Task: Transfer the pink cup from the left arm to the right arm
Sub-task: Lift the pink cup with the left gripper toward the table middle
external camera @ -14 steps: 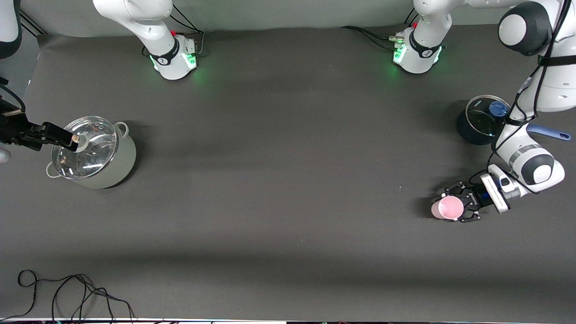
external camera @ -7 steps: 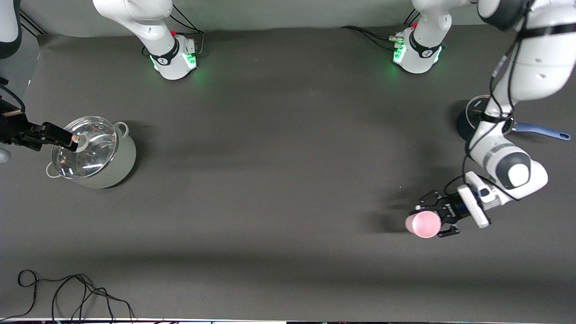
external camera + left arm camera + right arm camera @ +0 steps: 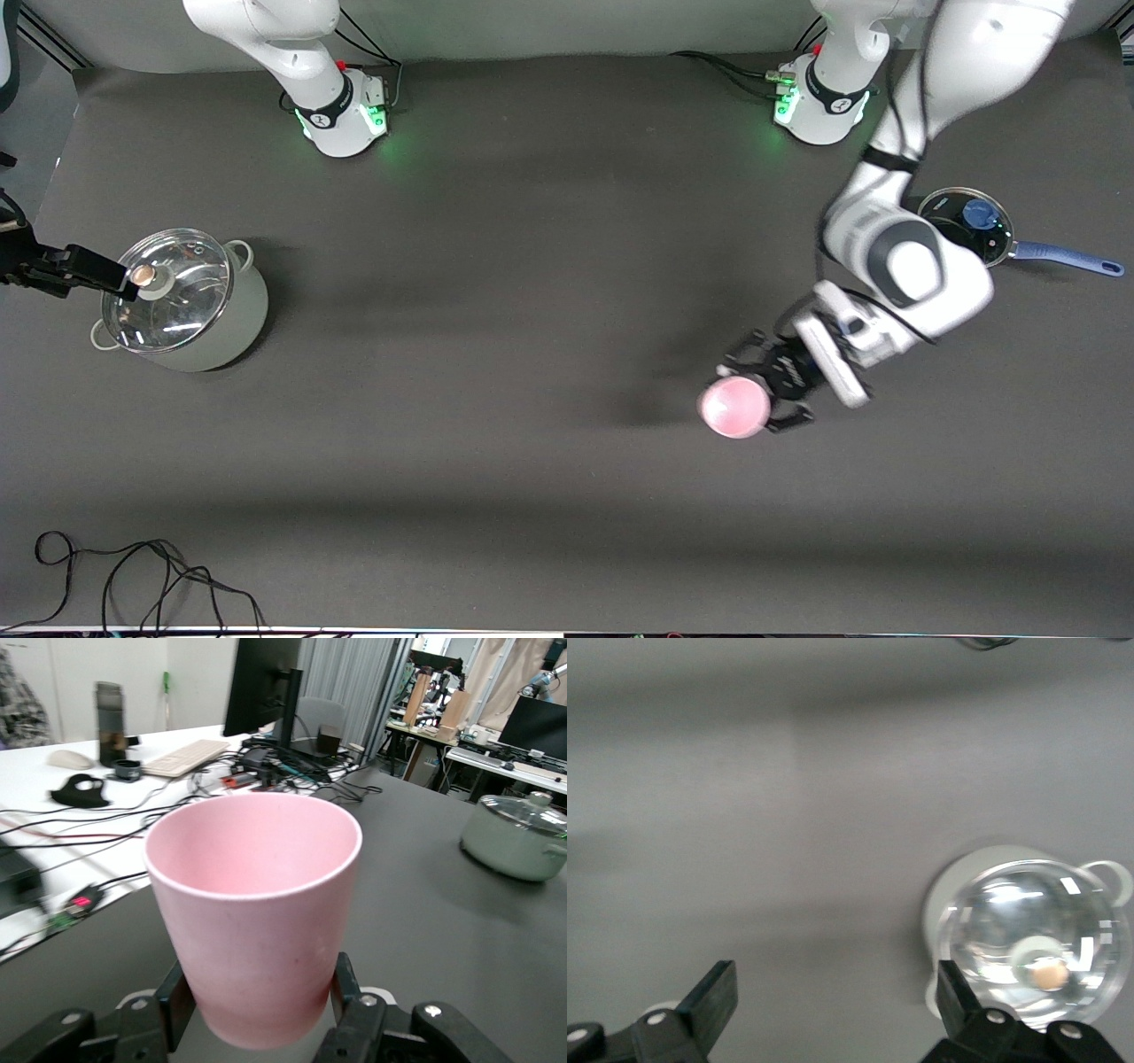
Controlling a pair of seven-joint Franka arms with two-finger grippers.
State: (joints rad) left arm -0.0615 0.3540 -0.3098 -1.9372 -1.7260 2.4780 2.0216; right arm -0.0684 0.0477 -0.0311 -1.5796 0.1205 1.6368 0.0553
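**Pink cup held aloft by the left claw**

The pink cup point(image 3: 734, 408) is off the tabletop point(image 3: 532, 292), upright with its open mouth up, gripped low on its sides by the left claw point(image 3: 764, 396). In the left wrist view the cup point(image 3: 254, 912) fills the middle, and the claw's black open-frame fingers point(image 3: 354, 1010) press against its tapering base on both sides. The cup hangs over bare tabletop toward the left arm's end, nearer to the front camera than the small dark pan point(image 3: 961, 226) with a glass lid and a blue handle.

The right claw point(image 3: 75, 268) is at the right arm's end of the tabletop, high above and off to one side of a pale green pot point(image 3: 190, 306) with a glass lid. The right wrist view shows its two black fingers point(image 3: 713, 1001) spread wide with nothing between them, looking down on the pot point(image 3: 1028, 939) and its lid.
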